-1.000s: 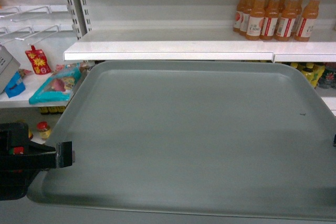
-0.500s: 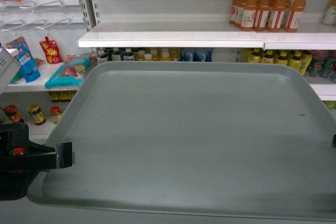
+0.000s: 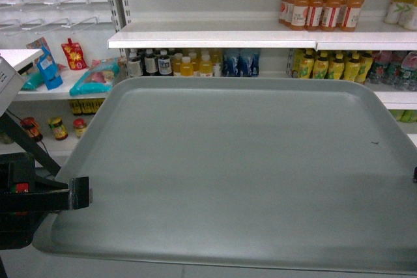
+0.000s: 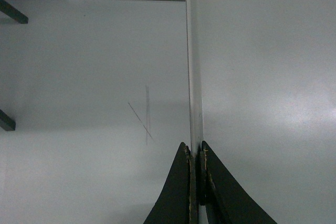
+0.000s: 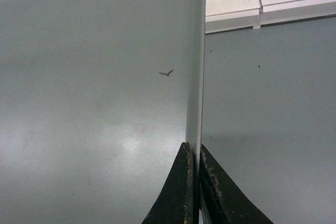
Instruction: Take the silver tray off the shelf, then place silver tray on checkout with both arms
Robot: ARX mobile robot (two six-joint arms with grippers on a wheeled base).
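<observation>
Silver tray: the silver tray (image 3: 234, 167) is held level in front of the shelf (image 3: 215, 40), clear of its boards, filling most of the head view; a tiny dark speck sits near its right edge.
Left gripper: the left gripper (image 4: 195, 153) has its jaws pressed onto the tray's left rim, pinching it near the near-left corner.
Right gripper: the right gripper (image 5: 193, 153) pinches the right rim the same way; only a sliver of it shows at the head view's right edge.
Shelf: orange juice bottles (image 3: 319, 6) stand on the board's right part; more bottles (image 3: 195, 63) line the level below.
</observation>
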